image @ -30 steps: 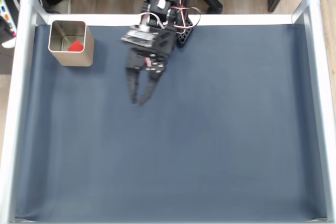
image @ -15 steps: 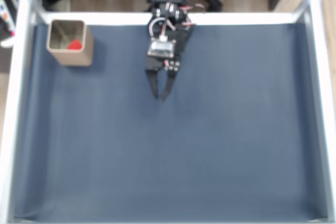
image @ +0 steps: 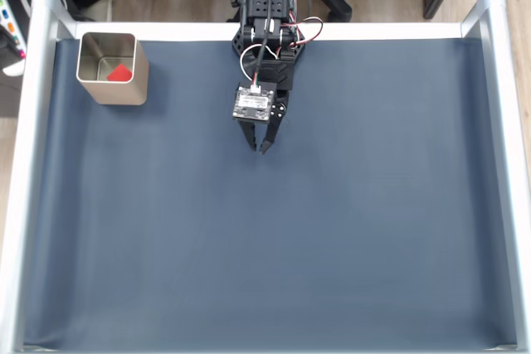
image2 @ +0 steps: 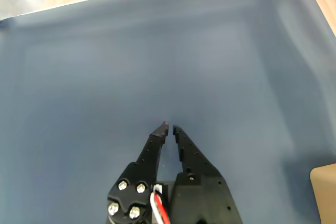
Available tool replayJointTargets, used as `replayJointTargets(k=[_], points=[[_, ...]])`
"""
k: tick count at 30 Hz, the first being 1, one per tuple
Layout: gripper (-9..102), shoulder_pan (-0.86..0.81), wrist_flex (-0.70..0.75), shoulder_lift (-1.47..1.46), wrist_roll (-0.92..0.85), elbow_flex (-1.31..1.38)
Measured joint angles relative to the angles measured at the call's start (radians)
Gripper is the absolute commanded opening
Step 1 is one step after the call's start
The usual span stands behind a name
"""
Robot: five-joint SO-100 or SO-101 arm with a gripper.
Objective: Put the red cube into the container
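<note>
The red cube (image: 120, 73) lies inside the container (image: 114, 94), which stands on the table (image: 332, 230) at about ten o'clock in the fixed view, near the far corner. The claw (image: 258, 147) hangs over bare cloth at roughly twelve o'clock, well apart from the tin, its tips nearly together and holding nothing; the wrist view (image2: 169, 127) shows only a narrow gap. Judging by this, the placing is done; what remains is for the arm to settle at rest.
</note>
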State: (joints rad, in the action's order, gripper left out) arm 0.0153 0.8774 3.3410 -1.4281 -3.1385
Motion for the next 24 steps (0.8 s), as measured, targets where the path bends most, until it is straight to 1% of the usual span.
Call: replayJointTargets(k=[5, 10, 16, 24], points=[[0, 0.023, 0.077, 0.0, 0.012, 0.0], [0, 0.014, 0.221, 0.0, -0.005, 0.0], [0, 0.014, 0.36, 0.002, -0.014, 0.0], [1, 0.014, 0.408, 0.015, -0.035, 0.002]])
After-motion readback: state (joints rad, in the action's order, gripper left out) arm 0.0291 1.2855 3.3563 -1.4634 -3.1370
